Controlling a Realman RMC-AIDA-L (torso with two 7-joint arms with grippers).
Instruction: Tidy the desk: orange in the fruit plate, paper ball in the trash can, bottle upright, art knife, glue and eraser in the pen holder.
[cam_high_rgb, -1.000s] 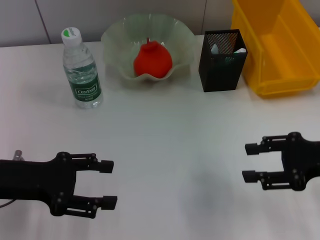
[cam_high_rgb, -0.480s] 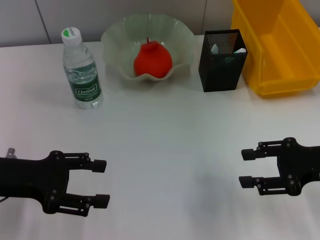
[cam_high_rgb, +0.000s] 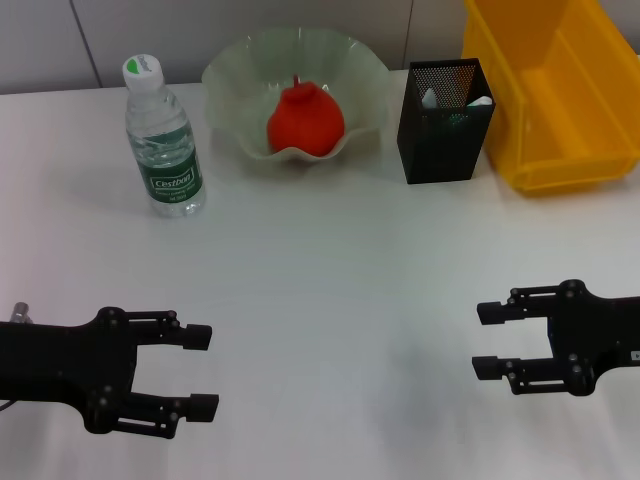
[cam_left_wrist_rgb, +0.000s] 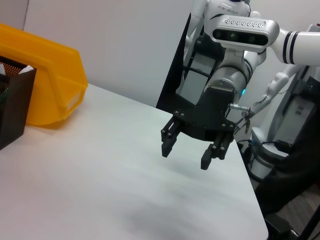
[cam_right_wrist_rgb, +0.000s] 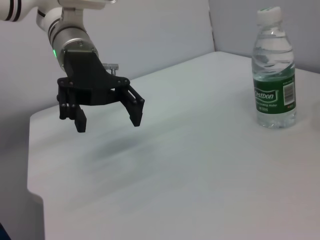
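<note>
The orange (cam_high_rgb: 305, 120) lies in the pale green fruit plate (cam_high_rgb: 235, 70) at the back. To its left the bottle (cam_high_rgb: 163, 140) stands upright, also seen in the right wrist view as the bottle (cam_right_wrist_rgb: 273, 75). The black mesh pen holder (cam_high_rgb: 445, 125) holds white items; which ones I cannot tell. The yellow trash can (cam_high_rgb: 550, 100) is at the back right. No paper ball shows. My left gripper (cam_high_rgb: 212, 371) hovers open and empty over the near left of the table. My right gripper (cam_high_rgb: 477, 340) hovers open and empty at the near right.
The white table (cam_high_rgb: 330, 260) stretches between the two grippers and the objects at the back. In the left wrist view the right gripper (cam_left_wrist_rgb: 192, 152) hangs above the table.
Both grippers have barely moved. Both stayed open. The objects at the back have not moved.
</note>
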